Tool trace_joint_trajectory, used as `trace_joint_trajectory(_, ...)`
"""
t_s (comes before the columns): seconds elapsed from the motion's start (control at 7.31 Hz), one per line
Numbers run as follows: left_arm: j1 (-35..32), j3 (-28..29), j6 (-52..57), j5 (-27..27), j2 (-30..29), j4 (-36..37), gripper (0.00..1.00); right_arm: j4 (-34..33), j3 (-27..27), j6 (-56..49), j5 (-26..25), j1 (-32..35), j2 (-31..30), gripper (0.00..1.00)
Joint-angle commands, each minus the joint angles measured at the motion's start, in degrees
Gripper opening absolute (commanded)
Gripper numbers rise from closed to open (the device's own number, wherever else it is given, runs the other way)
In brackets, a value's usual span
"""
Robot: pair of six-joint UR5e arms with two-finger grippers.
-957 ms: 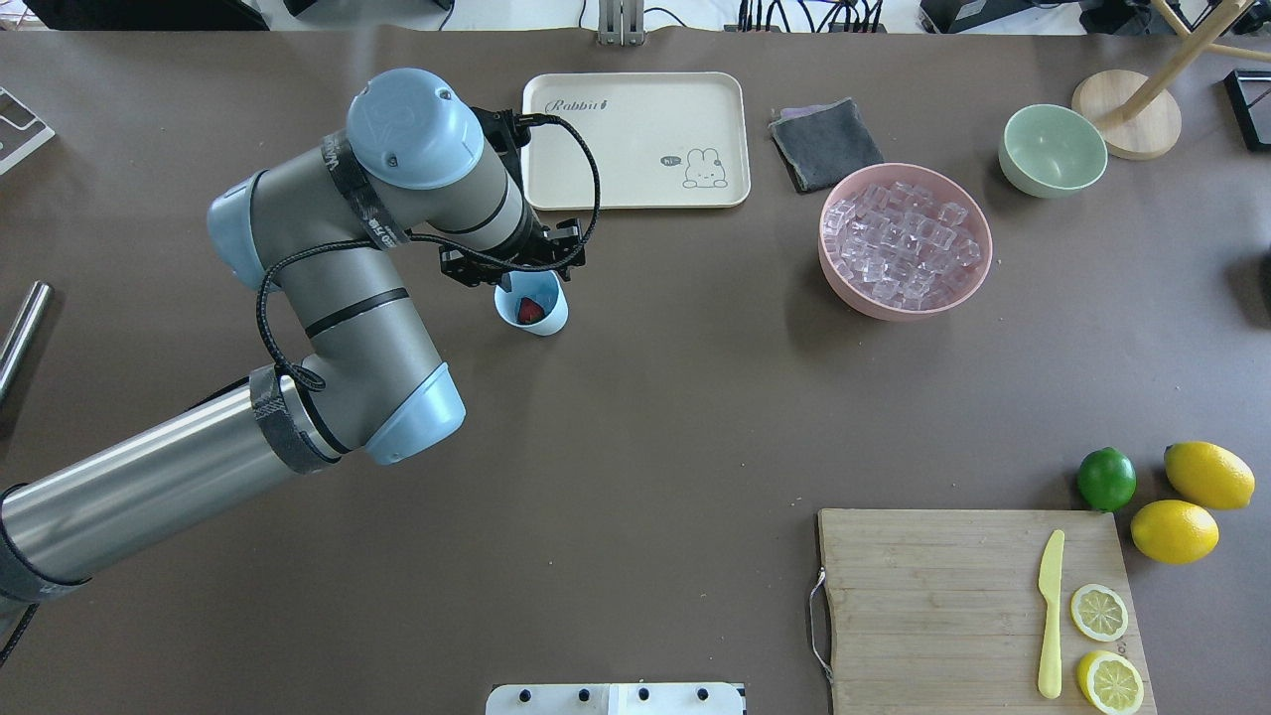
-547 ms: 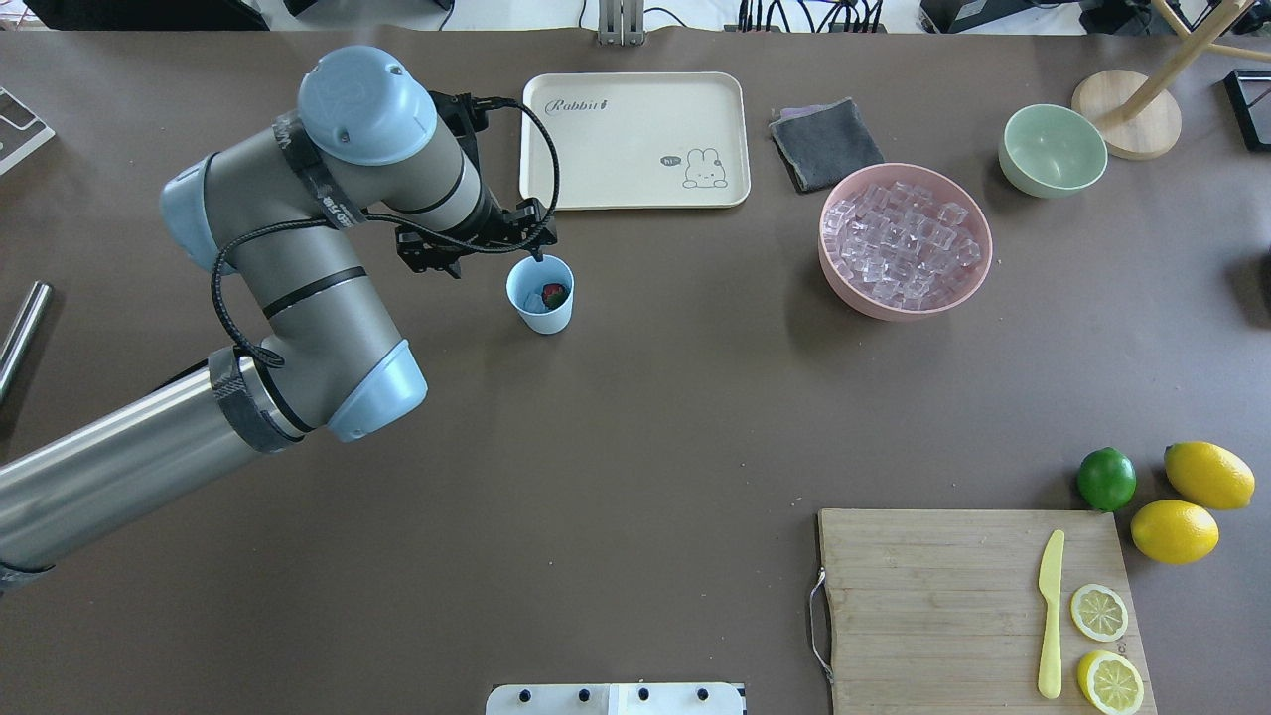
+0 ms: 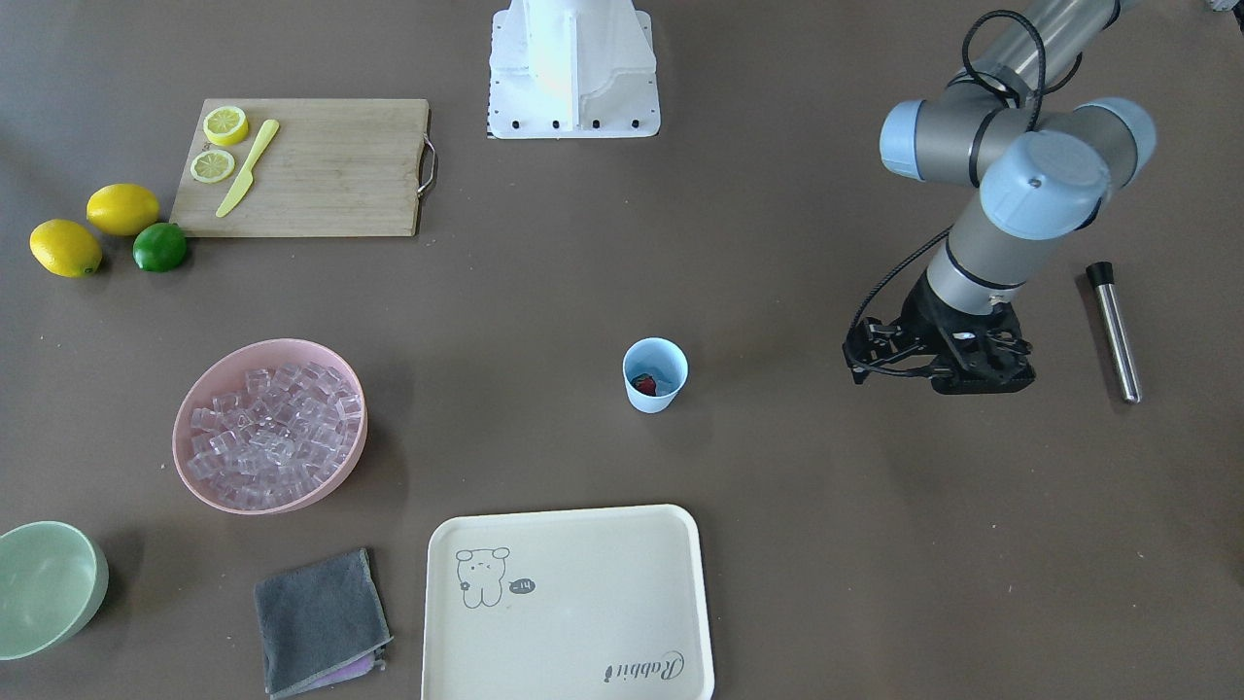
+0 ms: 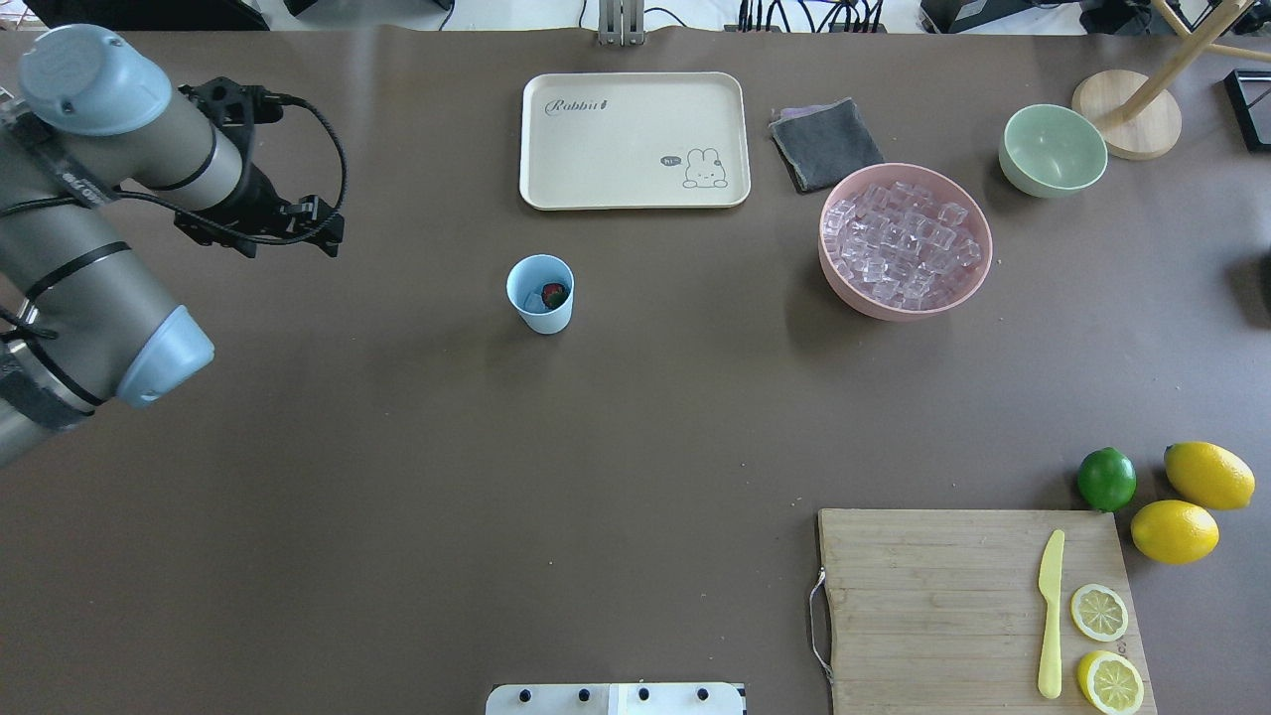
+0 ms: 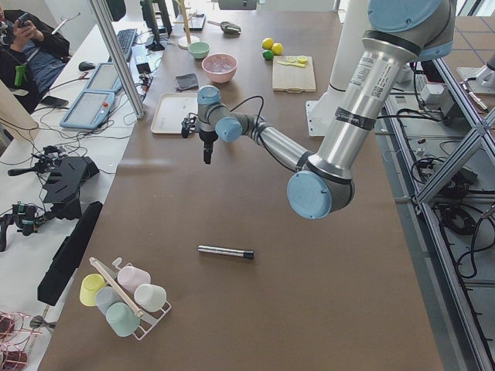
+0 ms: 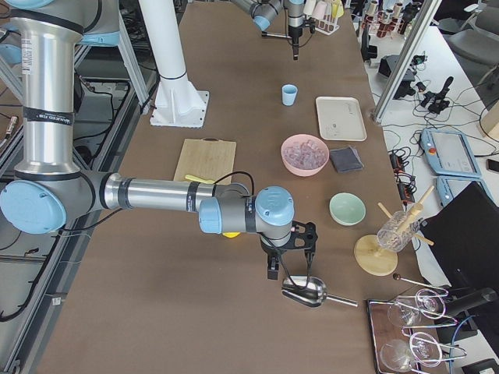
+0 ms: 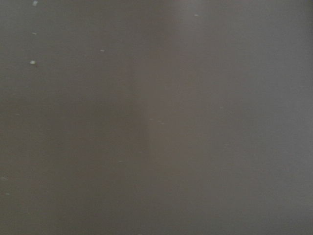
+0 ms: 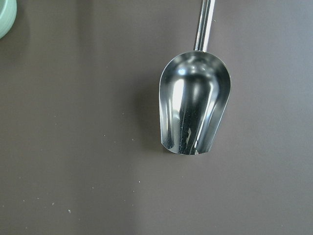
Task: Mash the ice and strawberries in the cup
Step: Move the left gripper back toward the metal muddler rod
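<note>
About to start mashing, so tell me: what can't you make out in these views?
Right gripper: only in exterior right view.
Ice in the cup: too small to count, overhead.
Left wrist view: blurred.

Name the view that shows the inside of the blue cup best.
Overhead exterior: it looks into the cup, showing strawberry and ice. Front-facing shows only the strawberry; exterior right, a tiny cup; other views, nothing.

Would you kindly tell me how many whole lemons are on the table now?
2. The first lemon lies right of the lime; the second lemon lies beside a corner of the cutting board, nearer the robot. None seems hidden.
</note>
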Motion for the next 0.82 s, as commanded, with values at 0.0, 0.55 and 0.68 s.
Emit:
trace_joint_trajectory(0.0,-9.26,3.34,15.27,-2.33,11.90,-9.43,0.98,0.00,-0.01,0.09,-0.10,-0.06,0.07,1.00)
trace_joint_trajectory(0.55,-15.29,16.21,20.98,-5.78,15.19,-22.13,0.97,0.00,-0.01,0.09,0.07,-0.06,0.07,1.00)
trace_joint_trajectory(0.68,-15.20,16.38,20.44,-5.78,16.15,-23.35,0.97,0.00,-0.01,0.09,0.16,-0.06,0.07,1.00)
